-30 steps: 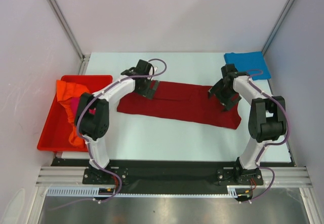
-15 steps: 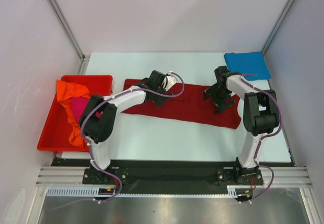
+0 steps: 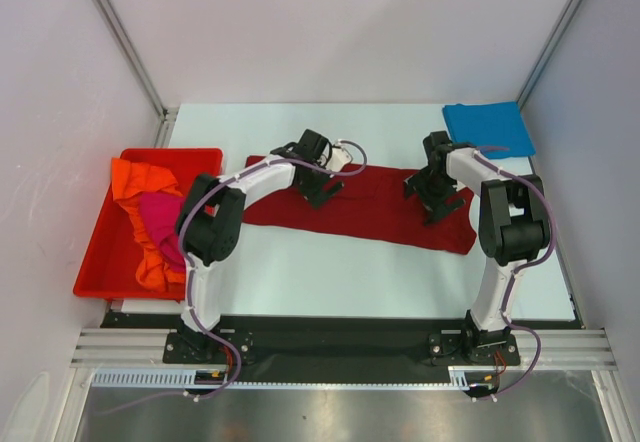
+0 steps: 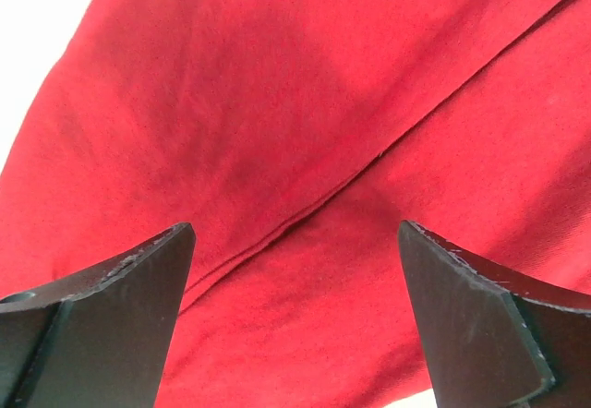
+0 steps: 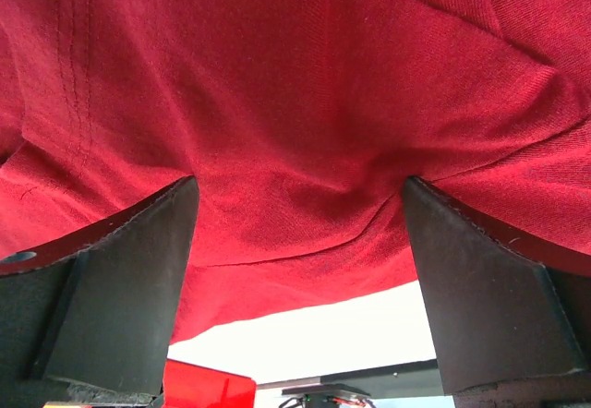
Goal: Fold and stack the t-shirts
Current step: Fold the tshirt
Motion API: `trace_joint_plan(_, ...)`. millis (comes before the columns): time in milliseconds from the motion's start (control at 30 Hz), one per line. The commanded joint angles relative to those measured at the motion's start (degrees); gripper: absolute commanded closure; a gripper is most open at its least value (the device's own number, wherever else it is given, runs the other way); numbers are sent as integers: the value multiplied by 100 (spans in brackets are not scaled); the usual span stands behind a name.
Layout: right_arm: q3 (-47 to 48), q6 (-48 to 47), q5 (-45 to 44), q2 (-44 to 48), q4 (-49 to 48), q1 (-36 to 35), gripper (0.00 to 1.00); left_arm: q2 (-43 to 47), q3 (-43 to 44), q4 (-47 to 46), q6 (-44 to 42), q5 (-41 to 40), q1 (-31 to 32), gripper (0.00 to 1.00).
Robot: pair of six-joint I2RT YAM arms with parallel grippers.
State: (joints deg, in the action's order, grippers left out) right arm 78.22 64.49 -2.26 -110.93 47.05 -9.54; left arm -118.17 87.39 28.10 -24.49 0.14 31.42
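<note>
A dark red t-shirt (image 3: 380, 207) lies as a long folded band across the middle of the table. My left gripper (image 3: 322, 184) hovers open over its left half; in the left wrist view its fingers (image 4: 120, 306) straddle a diagonal fold edge of the red cloth (image 4: 277, 103) with nothing pinched. My right gripper (image 3: 437, 197) is open over the shirt's right end, its spread jaws low over the wrinkled cloth (image 5: 277, 76) near the hem. A folded bright blue t-shirt (image 3: 488, 127) rests at the back right corner. Orange (image 3: 140, 177) and magenta-pink (image 3: 160, 217) t-shirts lie crumpled at the left.
A rigid red bin (image 3: 105, 252) at the table's left edge holds the orange and pink shirts. White table (image 5: 323, 334) shows below the shirt's hem in the right wrist view. Enclosure walls and metal posts stand close on both sides and behind.
My left gripper has travelled right from the shirt's left end toward its middle. The right gripper has shifted slightly left and come down over the right end. Both stayed open.
</note>
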Motion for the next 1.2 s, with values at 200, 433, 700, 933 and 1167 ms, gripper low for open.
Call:
trace_joint_plan(200,457,-68,-573,204,226,-101,4,-242,85,372,216,47,-110,3)
trace_joint_plan(433,765,-243,-679,-296,138,-179,4,-347,216,660,523,117,-118,2)
trace_joint_plan(700,765,-209,-714,-649,41,-312,4,-637,463,1268,1007,767,-110,4)
trace_joint_plan(933,1011,-437,-758,-929,68,-434,4,-638,173,1541,1332,917,-110,5)
trace_joint_plan(1167,1336,-744,-644,-1299,-90,-672,4,-427,-380,1550,1824,953,-118,8)
